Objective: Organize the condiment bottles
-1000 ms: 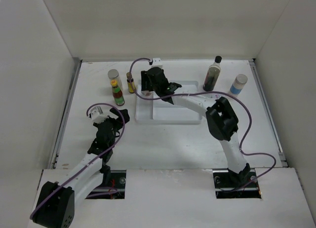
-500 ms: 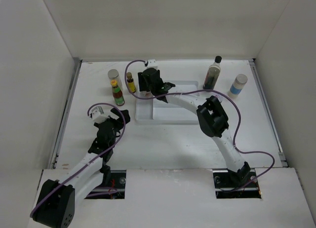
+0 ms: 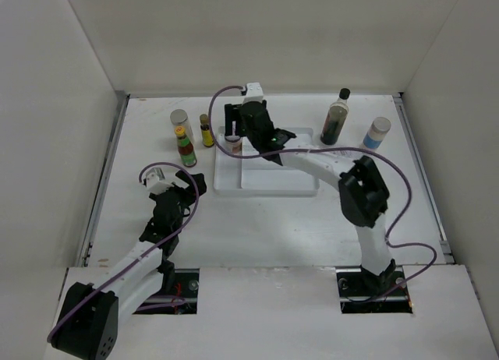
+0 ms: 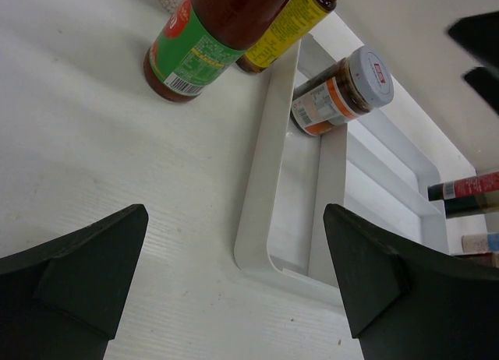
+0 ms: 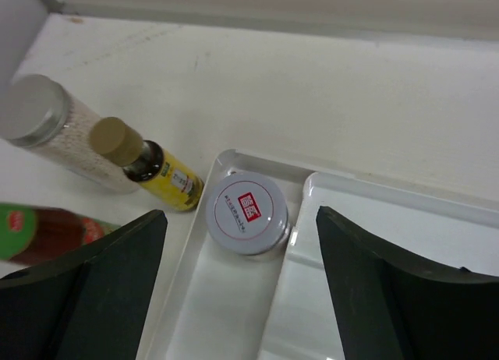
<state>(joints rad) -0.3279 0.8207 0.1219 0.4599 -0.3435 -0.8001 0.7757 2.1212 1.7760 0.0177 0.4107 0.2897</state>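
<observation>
A short jar (image 3: 235,144) with a grey-white lid, a red mark and an orange label stands in the far left compartment of the white divided tray (image 3: 269,187). My right gripper (image 3: 236,130) hovers over it, open and empty. In the right wrist view the jar (image 5: 250,213) lies below and between the fingers, untouched. The silver-lidded jar (image 3: 180,119), the green-label bottle (image 3: 185,150) and the small brown yellow-capped bottle (image 3: 207,132) stand left of the tray. The tall dark bottle (image 3: 336,117) and the white-capped blue-label bottle (image 3: 376,133) stand at the right. My left gripper (image 3: 187,185) is open and empty. No second short jar shows.
The left wrist view shows the tray's near left corner (image 4: 257,243), the jar (image 4: 343,91) in it, and the green-label bottle (image 4: 195,40) left of the tray. White walls close the table on three sides. The tray's other compartments hold nothing.
My right gripper has risen over the tray's far left corner. The short jar, hidden under it before, now stands in view. The left arm has not moved.
</observation>
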